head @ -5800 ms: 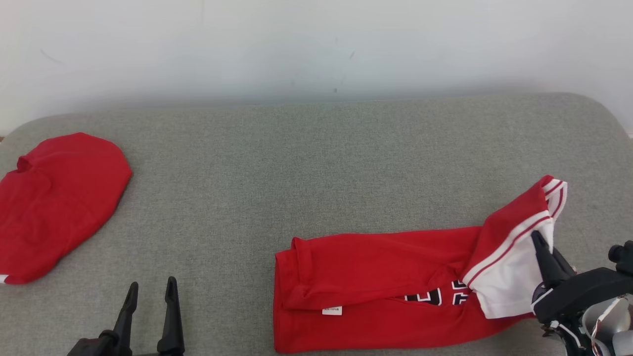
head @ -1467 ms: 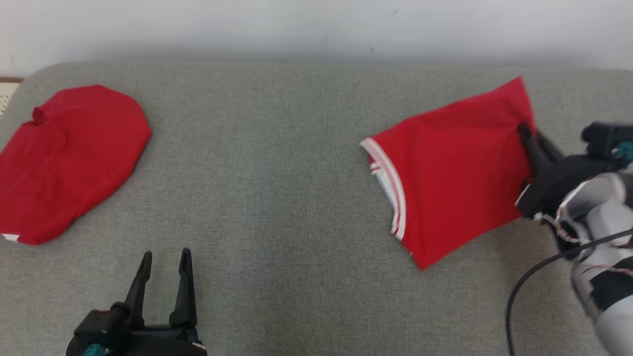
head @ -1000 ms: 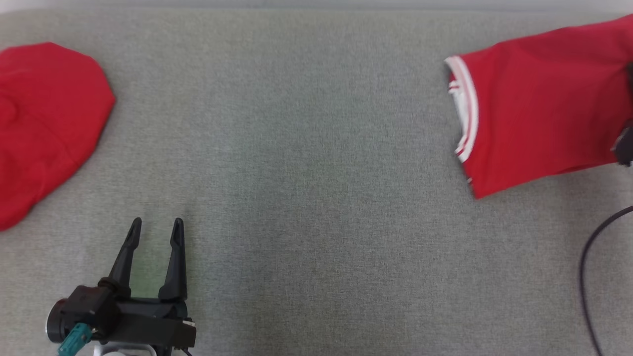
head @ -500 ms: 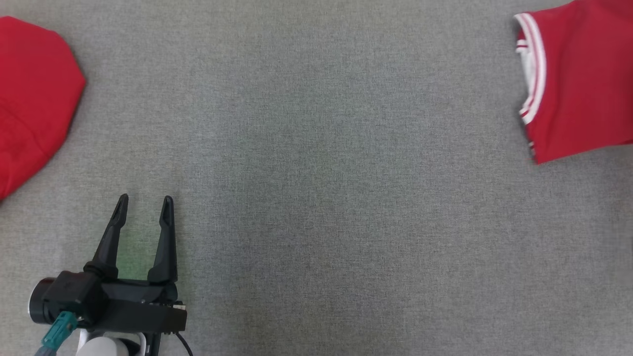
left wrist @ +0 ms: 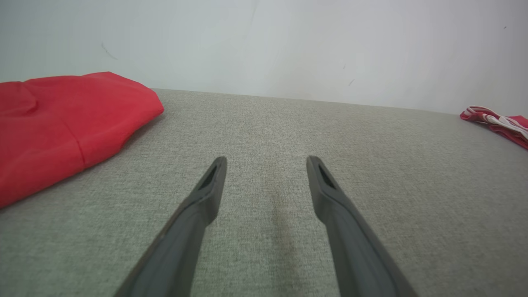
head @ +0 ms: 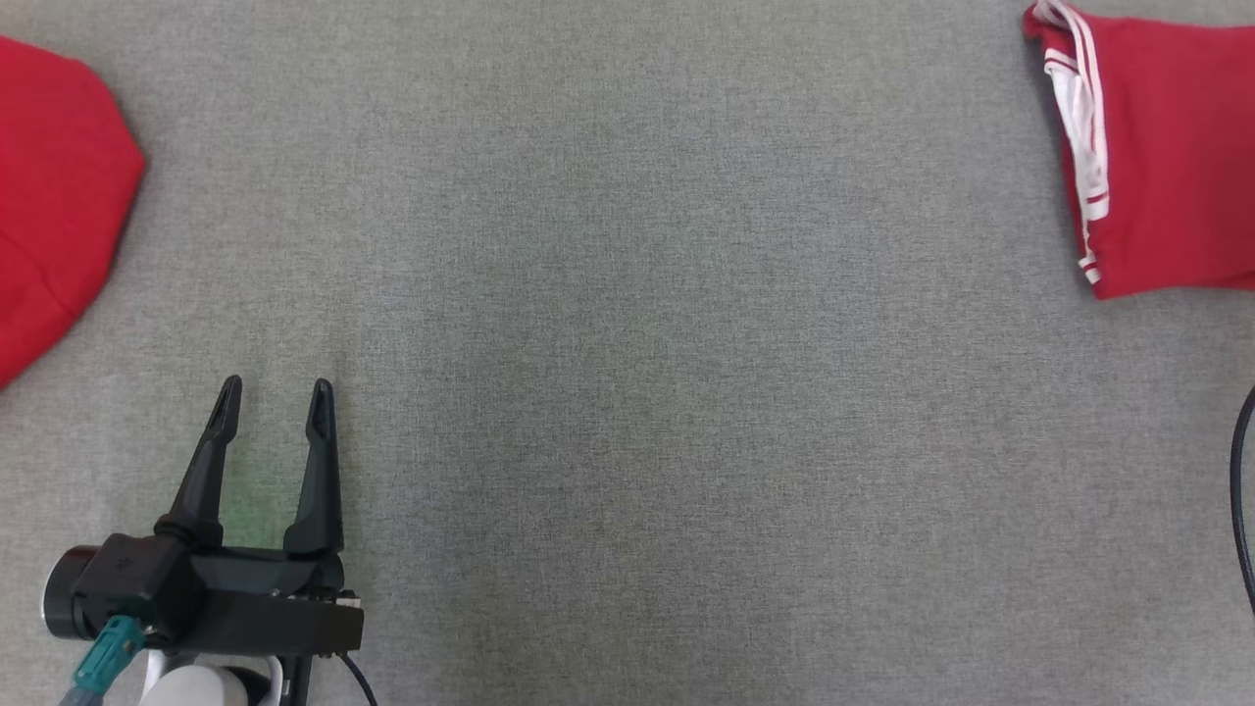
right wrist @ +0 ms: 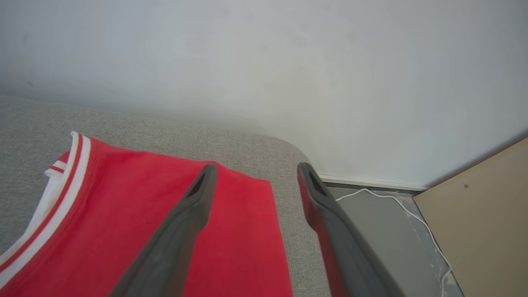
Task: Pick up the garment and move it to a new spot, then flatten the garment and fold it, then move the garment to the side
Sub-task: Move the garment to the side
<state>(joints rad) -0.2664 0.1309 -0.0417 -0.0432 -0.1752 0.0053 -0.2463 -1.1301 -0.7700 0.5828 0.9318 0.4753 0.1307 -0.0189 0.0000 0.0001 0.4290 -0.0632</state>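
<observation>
The folded red garment with white striped trim lies flat at the upper right of the grey cushion, near its right end; it is a thin strip at the far right in the left wrist view. My right gripper hovers open above the garment's far corner, holding nothing. My left gripper stands open at the lower left over bare cushion, with nothing between its fingers.
A second red garment is heaped at the left edge of the cushion. The grey fabric surface stretches between both garments. Beyond the cushion's right end are grey floor, a white cable and a tan panel. A dark cable hangs at right.
The right gripper carried the folded garment to the right end of the cushion, let go of it and opened. The head camera tilted down, shifting the whole picture. The left gripper stayed open.
</observation>
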